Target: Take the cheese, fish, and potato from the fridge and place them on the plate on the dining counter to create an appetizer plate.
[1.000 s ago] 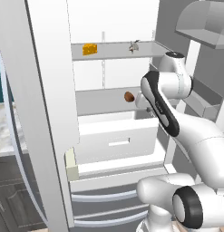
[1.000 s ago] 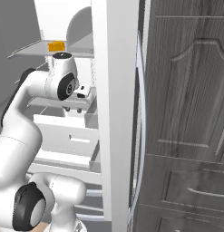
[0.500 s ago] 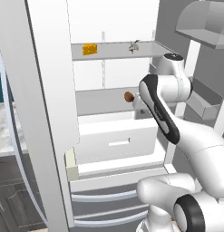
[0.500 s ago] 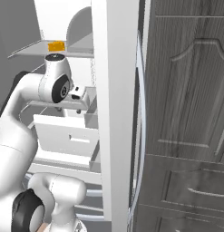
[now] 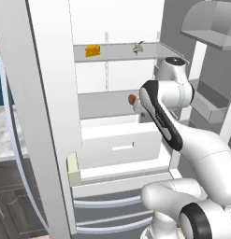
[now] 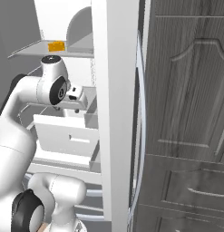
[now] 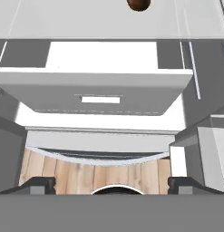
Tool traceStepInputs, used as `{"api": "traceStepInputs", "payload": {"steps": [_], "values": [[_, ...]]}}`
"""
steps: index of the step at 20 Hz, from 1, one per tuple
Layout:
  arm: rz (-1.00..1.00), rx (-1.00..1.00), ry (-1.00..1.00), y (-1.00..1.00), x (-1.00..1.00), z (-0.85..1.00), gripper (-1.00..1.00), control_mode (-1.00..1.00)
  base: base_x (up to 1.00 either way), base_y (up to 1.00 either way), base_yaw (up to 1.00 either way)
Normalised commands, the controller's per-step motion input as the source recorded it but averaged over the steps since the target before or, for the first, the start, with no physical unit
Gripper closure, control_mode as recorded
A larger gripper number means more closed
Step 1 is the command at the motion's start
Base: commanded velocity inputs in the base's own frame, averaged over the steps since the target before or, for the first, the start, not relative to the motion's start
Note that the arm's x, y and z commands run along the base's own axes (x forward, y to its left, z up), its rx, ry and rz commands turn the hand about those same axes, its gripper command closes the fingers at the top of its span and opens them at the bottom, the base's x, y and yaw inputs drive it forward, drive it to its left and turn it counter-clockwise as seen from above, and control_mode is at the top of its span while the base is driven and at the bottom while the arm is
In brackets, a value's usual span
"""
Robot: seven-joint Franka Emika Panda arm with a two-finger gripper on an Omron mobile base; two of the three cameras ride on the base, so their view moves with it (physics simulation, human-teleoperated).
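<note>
The fridge [image 5: 51, 70] stands open in front of me. On its upper shelf lie the orange cheese [image 5: 92, 50] [image 6: 56, 46] and, to its right, the small grey fish [image 5: 138, 46]. The brown potato [image 5: 132, 99] [image 7: 139, 4] rests on the middle shelf, just left of my forearm. My gripper [image 7: 111, 186] is open with nothing between its fingertips [image 7: 38, 183]. It looks down over the white drawer [image 7: 99, 95], with the potato well beyond it at the far edge of the hand view. The plate and the dining counter are out of view.
The white drawer [image 5: 121, 144] sticks out below the potato's shelf. The fridge's door post [image 6: 115, 113] stands close to my right, with dark wood cabinet doors [image 6: 186, 99] beyond it. Door bins [image 5: 203, 105] hang on the right. Wooden floor [image 7: 86, 174] lies below.
My wrist and forearm have swung a little to the left, further into the fridge opening. The cheese, fish and potato lie where they were.
</note>
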Motion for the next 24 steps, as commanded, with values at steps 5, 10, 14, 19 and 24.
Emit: {"api": "traceStepInputs", "payload": {"steps": [5,10,14,19,24], "values": [[-0.06,0.0,-0.04,0.0,0.09,0.0,-1.0,-1.0,0.0,0.0,0.0],[-0.07,0.0,-0.06,0.0,0.32,0.0,-1.0,-1.0,0.0,0.0,0.0],[-0.03,0.0,-0.04,0.0,0.41,-0.05,-1.0,-1.0,0.0,0.0,0.0],[-0.03,0.0,-0.03,-0.04,0.36,-0.22,-1.0,-1.0,0.0,0.0,0.0],[-0.04,0.0,-0.03,-0.07,0.32,-0.34,-1.0,-1.0,0.0,0.0,0.0]]}}
